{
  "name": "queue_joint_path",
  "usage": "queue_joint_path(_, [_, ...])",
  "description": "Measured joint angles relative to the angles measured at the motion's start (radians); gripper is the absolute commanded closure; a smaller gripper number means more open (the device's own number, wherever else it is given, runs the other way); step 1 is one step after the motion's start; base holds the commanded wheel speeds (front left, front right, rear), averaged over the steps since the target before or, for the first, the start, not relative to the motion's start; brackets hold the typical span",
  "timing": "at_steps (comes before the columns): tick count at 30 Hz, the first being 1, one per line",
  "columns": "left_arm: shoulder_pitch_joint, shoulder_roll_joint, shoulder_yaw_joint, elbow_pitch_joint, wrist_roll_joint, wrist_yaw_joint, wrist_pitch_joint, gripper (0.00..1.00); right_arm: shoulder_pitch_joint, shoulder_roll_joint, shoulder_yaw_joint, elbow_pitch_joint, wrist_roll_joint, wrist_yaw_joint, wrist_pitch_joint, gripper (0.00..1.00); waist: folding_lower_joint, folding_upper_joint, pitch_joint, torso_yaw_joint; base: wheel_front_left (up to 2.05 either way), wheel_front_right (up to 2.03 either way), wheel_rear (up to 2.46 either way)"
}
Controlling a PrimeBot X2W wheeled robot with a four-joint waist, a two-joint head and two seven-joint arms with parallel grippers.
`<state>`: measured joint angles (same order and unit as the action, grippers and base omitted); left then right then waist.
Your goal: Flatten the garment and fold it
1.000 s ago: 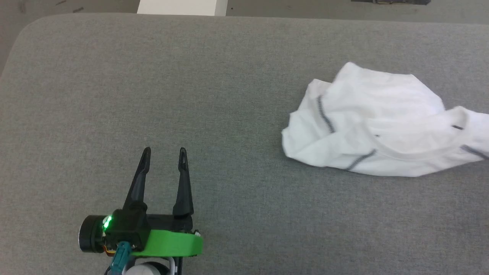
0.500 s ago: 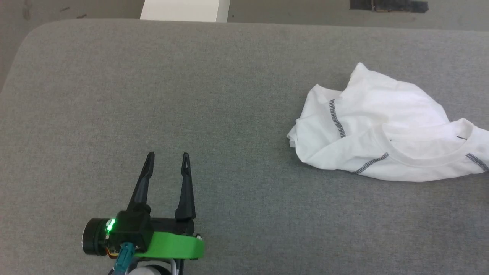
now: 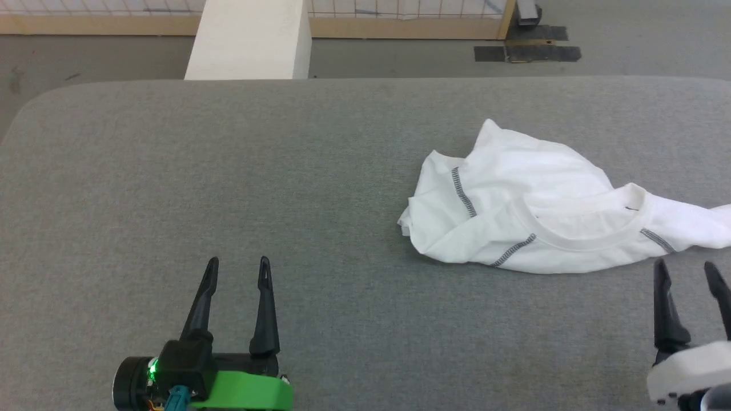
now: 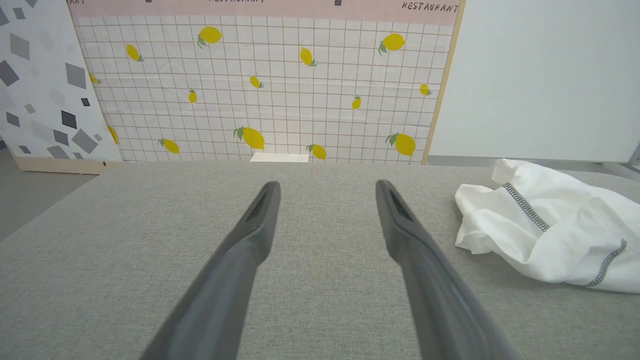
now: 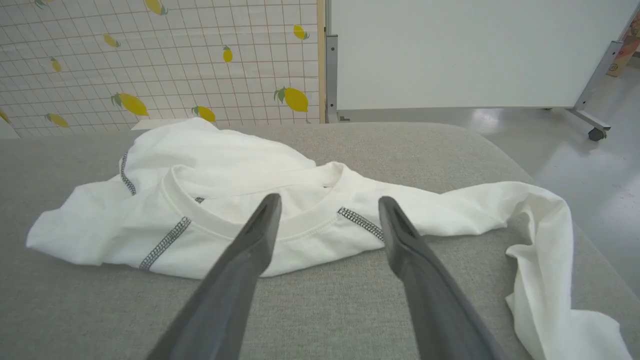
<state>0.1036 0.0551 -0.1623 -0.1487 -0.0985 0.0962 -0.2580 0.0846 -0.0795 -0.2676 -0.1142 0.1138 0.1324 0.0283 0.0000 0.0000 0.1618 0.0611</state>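
Right tool (image 3: 685,264) is spread wide and empty, its tips just short of the garment (image 3: 531,211)'s near edge. Left tool (image 3: 238,260) is wide open too, holding nothing, well off to the left. The garment lies crumpled on the grey worktop (image 3: 228,171)'s right half, long axis side to side, neckline toward the robot, one sleeve trailing right.

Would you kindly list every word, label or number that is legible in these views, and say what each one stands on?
"RESTAURANT": on the pink band that tops the lemon-patterned panel, in the left wrist view.
Further lettering to the left on that band: cut off by the picture's top edge, unreadable.
Small dark mark inside the collar of the garment: too small to read.
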Motion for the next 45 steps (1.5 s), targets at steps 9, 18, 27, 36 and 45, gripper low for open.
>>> queue_joint_path(9, [-0.106,0.036,-0.049,0.049,0.034,-0.067,0.063,0.0,0.058,0.027,-0.003,-0.089,0.001,0.0,-0.008,0.0,0.0,0.0,0.004,-0.056,0.0,0.0,0.0])
queue_joint_path(18, [-0.53,0.039,-0.178,0.233,0.059,-0.194,0.392,0.0,-0.014,0.027,-0.026,-0.162,0.003,0.0,0.0,0.0,0.0,0.0,0.092,-0.054,0.0,0.0,0.0])
queue_joint_path(27, [-0.849,0.019,-0.286,0.532,0.047,-0.219,0.489,0.0,-0.053,0.023,0.006,-0.189,0.011,0.0,0.025,0.0,0.0,0.0,0.203,-0.052,0.0,0.0,0.0])
queue_joint_path(36, [-0.969,0.007,-0.373,0.732,-0.069,-0.22,0.54,0.0,-0.081,-0.002,0.006,-0.222,0.029,0.0,0.039,0.0,0.0,0.0,0.291,-0.089,0.0,0.0,0.0])
queue_joint_path(45, [-1.022,0.002,-0.49,0.794,-0.195,-0.22,0.56,1.0,-0.084,-0.001,0.008,-0.204,0.039,0.0,0.042,0.0,0.0,0.0,0.325,-0.127,0.0,0.0,0.0])
